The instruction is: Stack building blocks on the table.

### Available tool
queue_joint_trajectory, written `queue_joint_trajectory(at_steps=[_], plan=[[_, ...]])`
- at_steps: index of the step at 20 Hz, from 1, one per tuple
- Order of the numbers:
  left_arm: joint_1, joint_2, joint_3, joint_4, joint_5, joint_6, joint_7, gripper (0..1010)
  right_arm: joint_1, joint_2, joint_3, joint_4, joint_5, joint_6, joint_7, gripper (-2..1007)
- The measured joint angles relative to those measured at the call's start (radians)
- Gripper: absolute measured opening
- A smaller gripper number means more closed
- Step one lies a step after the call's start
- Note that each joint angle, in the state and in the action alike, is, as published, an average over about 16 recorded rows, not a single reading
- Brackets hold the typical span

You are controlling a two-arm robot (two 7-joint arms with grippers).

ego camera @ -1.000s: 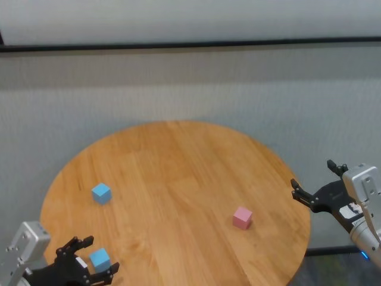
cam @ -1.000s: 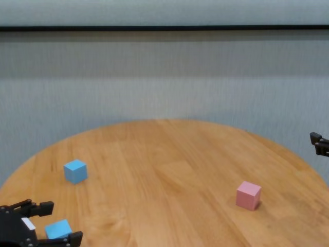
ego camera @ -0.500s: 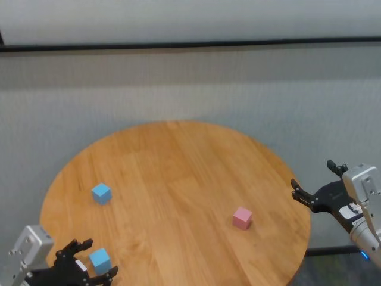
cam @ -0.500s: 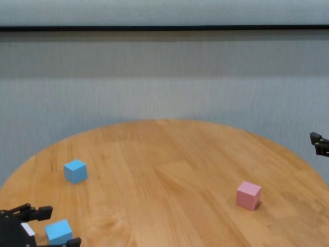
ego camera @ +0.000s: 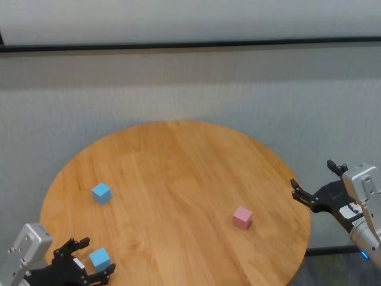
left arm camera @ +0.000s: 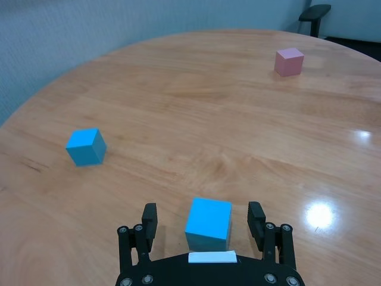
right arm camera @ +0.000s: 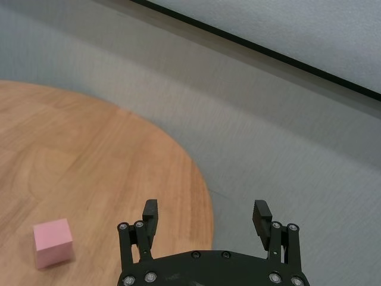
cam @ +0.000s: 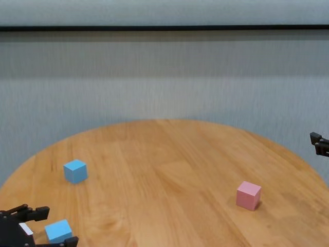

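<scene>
Three building blocks lie apart on the table [ego camera: 178,161]. One light blue block [ego camera: 99,260] sits near the front left edge, between the open fingers of my left gripper [ego camera: 97,256]. In the left wrist view this block [left arm camera: 208,223] rests on the wood with a gap to each finger of the left gripper [left arm camera: 203,214]. The second light blue block [ego camera: 101,192] sits farther back on the left. The pink block [ego camera: 242,217] sits on the right. My right gripper [ego camera: 314,176] is open and empty, off the table's right edge.
A grey wall rises behind the table. A dark chair [left arm camera: 314,11] stands beyond the table's far side in the left wrist view. The wood between the blocks [cam: 164,175] is bare.
My left gripper has dropped slightly toward the table's near edge, still around the near blue block. The block and the right arm have not moved.
</scene>
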Motion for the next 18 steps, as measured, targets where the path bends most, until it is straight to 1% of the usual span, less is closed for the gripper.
queue_joint_trajectory(at_steps=[10,18], plan=[[-0.005,-0.016,-0.015,0.011,0.003,0.015,-0.028,1000,0.000,0.000,0.000,0.000,0.000,0.000,0.000,1005],[-0.008,-0.026,-0.020,0.013,0.001,0.030,-0.048,1000,0.000,0.000,0.000,0.000,0.000,0.000,0.000,1005]])
